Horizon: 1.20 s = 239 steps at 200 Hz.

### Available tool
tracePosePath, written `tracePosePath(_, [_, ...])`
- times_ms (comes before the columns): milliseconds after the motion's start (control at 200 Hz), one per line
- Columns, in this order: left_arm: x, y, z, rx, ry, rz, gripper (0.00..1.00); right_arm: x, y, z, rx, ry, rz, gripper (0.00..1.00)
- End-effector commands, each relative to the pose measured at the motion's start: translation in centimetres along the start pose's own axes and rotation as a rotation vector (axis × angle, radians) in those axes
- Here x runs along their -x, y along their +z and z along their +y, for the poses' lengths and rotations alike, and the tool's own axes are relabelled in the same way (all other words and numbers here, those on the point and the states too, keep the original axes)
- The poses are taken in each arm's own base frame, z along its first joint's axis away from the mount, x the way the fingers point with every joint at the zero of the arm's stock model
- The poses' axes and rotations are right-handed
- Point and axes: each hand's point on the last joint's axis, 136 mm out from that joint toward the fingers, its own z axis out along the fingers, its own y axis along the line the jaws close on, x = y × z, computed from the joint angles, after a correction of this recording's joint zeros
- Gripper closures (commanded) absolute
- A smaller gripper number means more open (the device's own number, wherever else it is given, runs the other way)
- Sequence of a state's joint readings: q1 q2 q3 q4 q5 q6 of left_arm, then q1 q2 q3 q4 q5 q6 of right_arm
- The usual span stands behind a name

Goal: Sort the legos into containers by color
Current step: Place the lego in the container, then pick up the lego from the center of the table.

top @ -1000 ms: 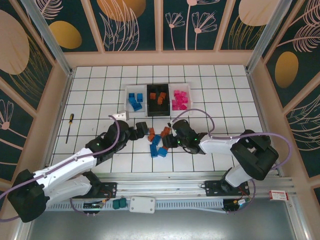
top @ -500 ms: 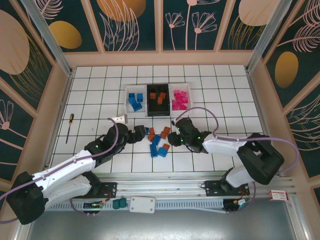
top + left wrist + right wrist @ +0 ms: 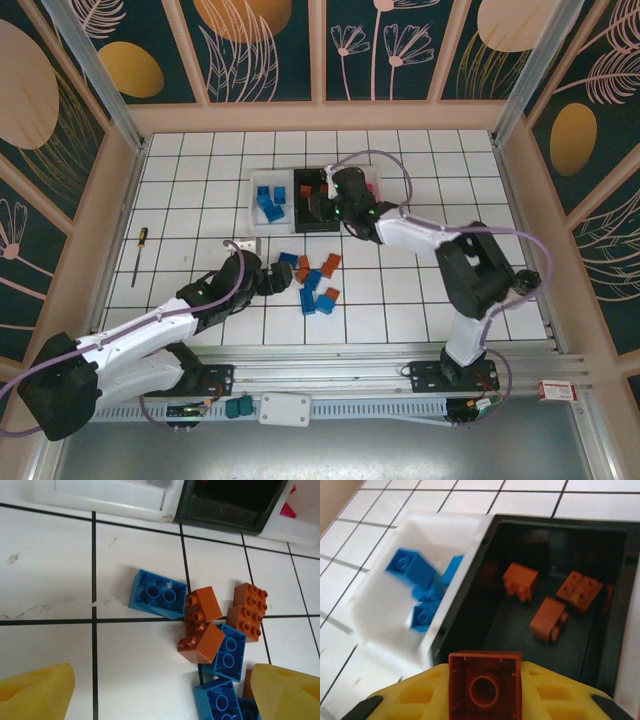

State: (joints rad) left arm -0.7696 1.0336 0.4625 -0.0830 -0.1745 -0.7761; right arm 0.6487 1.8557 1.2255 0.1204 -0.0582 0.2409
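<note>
White tiled table [image 3: 180, 200]: our right gripper [image 3: 335, 195] pinched an orange-brown brick [image 3: 485, 680] above the black tray [image 3: 517, 625], so we'd centre it and drop low before releasing. Our left gripper [image 3: 160, 690] hung spread over the loose blue and orange bricks [image 3: 202, 605].

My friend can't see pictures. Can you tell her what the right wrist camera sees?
The right gripper holds an orange brick at the near edge of the black tray, which has three orange bricks inside. The white tray joined to its left side holds blue bricks.
</note>
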Motion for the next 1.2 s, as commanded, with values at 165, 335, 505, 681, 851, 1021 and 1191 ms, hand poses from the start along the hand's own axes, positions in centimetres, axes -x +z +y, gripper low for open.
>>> tracePosePath(165, [-0.7,1.4,-0.8,-0.019,0.023,0.049,0.11,4.3,3.2,-0.3,0.019,0.037,-0.049,0.47])
tracePosePath(335, [-0.8,2.7,-1.8,-0.022,0.058,0.089,0.16,5.5,-0.5,0.9,0.064,0.036,-0.110,0.41])
tracePosePath(505, [0.0,3.1,-1.6,0.024,0.065,0.074,0.19,1.1,-3.8,2.4,0.102,0.020,-0.059,0.41])
tracePosePath(681, [1.3,1.3,-0.2,0.078,0.036,-0.005,0.05,-5.8,-6.0,5.2,0.141,-0.029,0.046,0.41])
tracePosePath(851, [2.5,-0.9,1.2,0.123,0.002,-0.089,0.01,-10.7,-4.9,7.0,0.171,-0.058,0.154,0.42])
tracePosePath(1021, [2.9,-2.2,1.4,0.103,-0.023,-0.118,0.01,-12.9,-2.7,7.2,0.164,-0.071,0.215,0.47])
tracePosePath(1191, [2.3,-2.2,1.7,0.109,-0.024,-0.100,0.01,-14.7,-1.3,6.5,0.114,-0.097,0.273,0.49])
